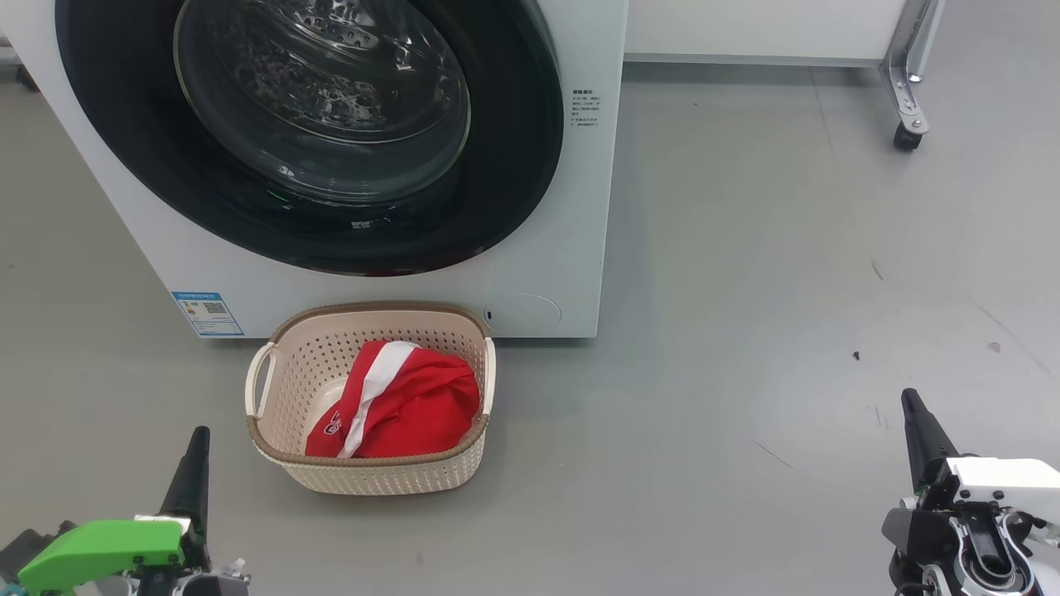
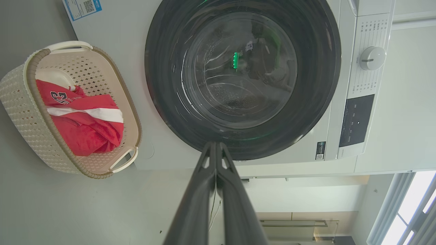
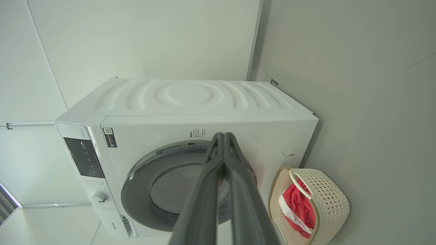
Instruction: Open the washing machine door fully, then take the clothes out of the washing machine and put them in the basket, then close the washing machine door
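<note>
Underfoot: the floor [image 1: 745, 331] is smooth, pale grey and faintly glossy, with a few dark scuffs [image 1: 855, 356] on its right-hand stretch.
Machine: the washing machine [image 1: 580, 232] stands white on the floor, with a plain pale wall [image 3: 136, 34] beyond it. One side panel [image 3: 187, 95] is pressed with concentric ridges.
Door: the washing machine door [image 1: 522, 149] sits shut, flat against the front. Its black rim is glossy, and the steel drum shows through the glass.
Front details: a blue label [image 1: 207, 313] is at the lower left corner of the front and a round flap [image 1: 522, 313] at the lower right corner. A dial [image 2: 372, 58] and a dark display panel [image 2: 357, 120] sit along the top edge.
Basket: the basket [image 1: 381, 476] stands on the floor at the foot of the machine's front, between label and flap. I cannot tell whether it touches the machine.
Clothes: the clothes [image 1: 414, 406] lie bunched inside the basket, red with a white stripe.
Left gripper: the left gripper [image 1: 200, 434], green-capped, hangs above the floor near the basket's left end. Its fingers are pressed together and hold nothing.
Right gripper: the right gripper [image 1: 911, 401], white-bodied, hangs over bare floor well apart from the basket, fingers pressed together and empty.
Room: a white unit [image 1: 762, 25] on a metal leg with a caster [image 1: 908, 136] stands beyond the machine's right side. The left wrist view also shows a bright window [image 2: 419, 190] edged by grey vertical folds.
</note>
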Available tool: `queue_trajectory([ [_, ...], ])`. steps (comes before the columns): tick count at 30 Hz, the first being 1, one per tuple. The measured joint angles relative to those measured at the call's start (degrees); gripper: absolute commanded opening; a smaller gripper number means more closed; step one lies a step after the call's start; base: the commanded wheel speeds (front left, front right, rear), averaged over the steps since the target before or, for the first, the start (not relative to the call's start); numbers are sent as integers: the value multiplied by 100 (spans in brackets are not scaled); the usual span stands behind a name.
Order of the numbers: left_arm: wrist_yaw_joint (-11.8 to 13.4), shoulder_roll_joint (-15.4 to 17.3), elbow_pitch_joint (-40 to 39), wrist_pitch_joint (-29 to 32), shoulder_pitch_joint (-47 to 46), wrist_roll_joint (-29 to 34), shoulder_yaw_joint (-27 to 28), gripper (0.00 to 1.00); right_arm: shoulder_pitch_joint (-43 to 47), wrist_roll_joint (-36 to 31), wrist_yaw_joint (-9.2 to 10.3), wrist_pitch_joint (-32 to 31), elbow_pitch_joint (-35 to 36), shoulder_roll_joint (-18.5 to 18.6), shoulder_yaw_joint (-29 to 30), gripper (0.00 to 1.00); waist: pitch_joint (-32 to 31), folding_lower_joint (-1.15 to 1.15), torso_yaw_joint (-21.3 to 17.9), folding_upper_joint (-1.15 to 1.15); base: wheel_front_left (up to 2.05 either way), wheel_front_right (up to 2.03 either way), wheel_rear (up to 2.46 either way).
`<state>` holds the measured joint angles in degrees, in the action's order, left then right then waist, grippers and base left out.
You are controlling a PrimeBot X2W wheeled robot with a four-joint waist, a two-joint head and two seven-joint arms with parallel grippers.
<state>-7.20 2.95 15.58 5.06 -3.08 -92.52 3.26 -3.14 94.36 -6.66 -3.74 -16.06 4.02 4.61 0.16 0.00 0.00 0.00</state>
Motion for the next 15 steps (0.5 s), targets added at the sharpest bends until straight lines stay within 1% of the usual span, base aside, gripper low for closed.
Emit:
queue_trajectory([
  [15,0,-1,0,1,-1,0,5,0,-1,0,0,0,1,0,7,0,0,0,0,0,0,0,0],
])
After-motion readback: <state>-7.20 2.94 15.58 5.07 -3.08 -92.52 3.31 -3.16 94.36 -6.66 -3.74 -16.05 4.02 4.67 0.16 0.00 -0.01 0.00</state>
